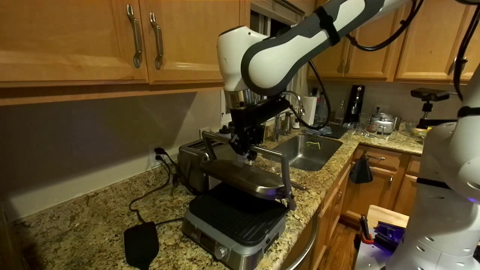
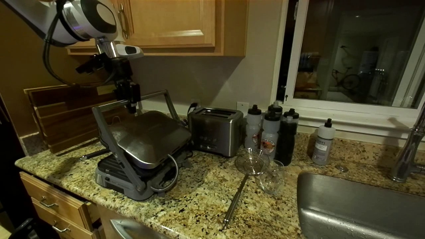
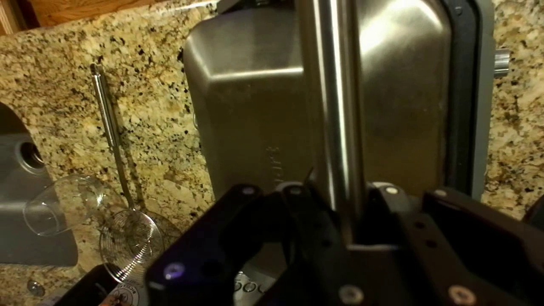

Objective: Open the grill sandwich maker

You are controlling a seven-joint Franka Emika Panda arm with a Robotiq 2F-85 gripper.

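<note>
The grill sandwich maker (image 1: 232,213) stands on the counter with its steel lid (image 1: 243,173) raised and tilted above the dark ribbed lower plate. It also shows in an exterior view (image 2: 152,136), with a gap between lid and base. Its bar handle (image 1: 268,150) is up above the lid. My gripper (image 1: 245,150) points down at the middle of the handle, seen in both exterior views (image 2: 132,103). In the wrist view the gripper (image 3: 340,191) has a finger on each side of the handle (image 3: 333,85), close against it. The fingertip ends are partly hidden.
A steel toaster (image 2: 215,132) stands close beside the grill at the wall. Several bottles (image 2: 270,132), a wire strainer (image 2: 251,162) and a clear glass (image 2: 272,179) stand toward the sink (image 2: 358,202). A black flat object (image 1: 141,243) and cord lie nearby. Cabinets (image 1: 75,41) hang above.
</note>
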